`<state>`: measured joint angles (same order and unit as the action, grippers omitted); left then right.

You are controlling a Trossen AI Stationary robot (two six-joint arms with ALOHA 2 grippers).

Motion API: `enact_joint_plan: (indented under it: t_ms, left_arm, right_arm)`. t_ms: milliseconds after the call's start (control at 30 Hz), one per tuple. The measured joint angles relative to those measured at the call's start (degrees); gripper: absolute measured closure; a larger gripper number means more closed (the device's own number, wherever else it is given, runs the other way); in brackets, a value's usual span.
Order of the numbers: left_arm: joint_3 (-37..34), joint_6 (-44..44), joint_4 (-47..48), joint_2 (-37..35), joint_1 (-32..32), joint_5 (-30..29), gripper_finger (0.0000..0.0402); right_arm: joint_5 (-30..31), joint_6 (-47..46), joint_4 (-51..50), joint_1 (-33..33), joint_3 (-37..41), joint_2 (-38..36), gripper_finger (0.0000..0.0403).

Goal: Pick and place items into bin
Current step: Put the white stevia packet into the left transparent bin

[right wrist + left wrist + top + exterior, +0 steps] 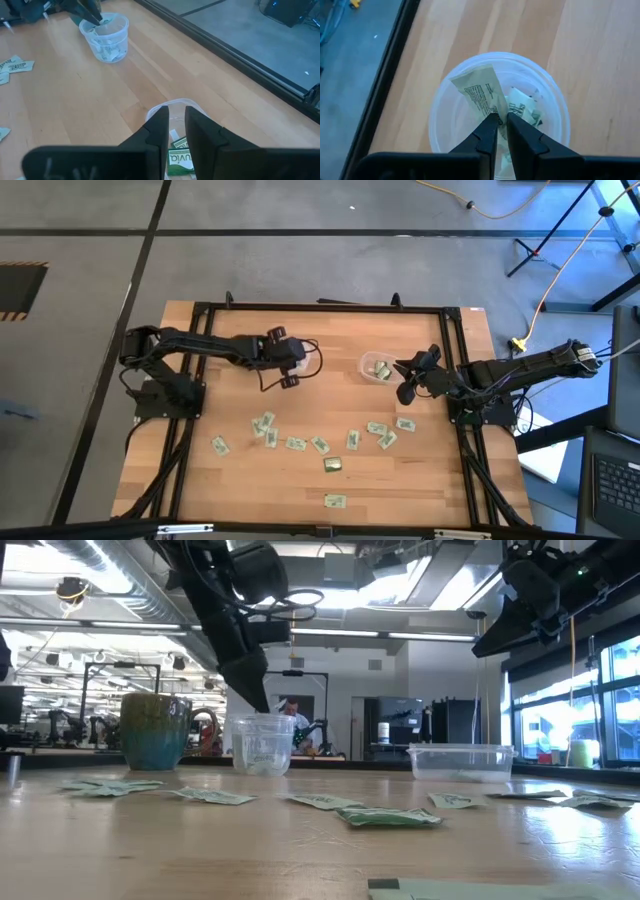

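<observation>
Several small green-and-white packets (265,423) lie flat across the table's near half, with one olive-gold packet (331,465) among them. My left gripper (501,117) points down into a clear cup (470,65) left of the table's middle and is shut on a packet (480,92). More packets (522,107) lie in the cup's bottom. My right gripper (176,112) hangs above a clear shallow bin (172,105) right of the middle. Its fingers are slightly apart with nothing between them. Packets (180,155) lie in the bin. My left gripper pinches one end of a pale packet (492,111) between its two fingertips (487,125). It comes from above, pointing down into the cup's mouth (262,720). The packet stands tilted, its free end (467,77) up by the cup's rim.
The clear cup (262,745) and the clear bin (460,760) stand on the table's far half. A green mug (155,730) shows left of the cup in the low view. A black frame (450,308) edges the table. Bare wood lies between cup and bin.
</observation>
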<state>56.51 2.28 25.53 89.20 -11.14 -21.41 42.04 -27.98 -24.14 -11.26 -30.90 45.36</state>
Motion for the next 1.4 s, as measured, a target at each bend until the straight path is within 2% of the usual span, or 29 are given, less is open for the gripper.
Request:
enact_joint_plan:
  t_ms: [133,500,900,1167,1400]
  left_arm:
    - [0.0,0.04,0.41,-0.01,-0.27,2.23,0.0352]
    - [0.02,-0.02,2.9,-0.78,-0.28,1.58,0.034]
    - [8.22,-4.88,20.53,-3.45,4.07,1.55,0.0338]
    - [8.35,-17.02,30.45,-3.48,7.92,6.45,0.0299]
    - [8.35,-25.99,38.49,-3.48,14.66,6.36,0.0268]
  right_arm:
    - [0.0,0.02,0.0,0.01,0.01,0.0,0.0336]
    - [0.0,0.02,0.01,0.01,0.01,0.0,0.0336]
    - [-0.01,0.01,-0.05,0.01,0.01,0.0,0.0336]
    - [-0.02,-0.08,-0.17,0.0,0.0,0.0,0.0336]
    - [-0.02,-0.16,-0.2,0.01,-0.01,0.0,0.0336]
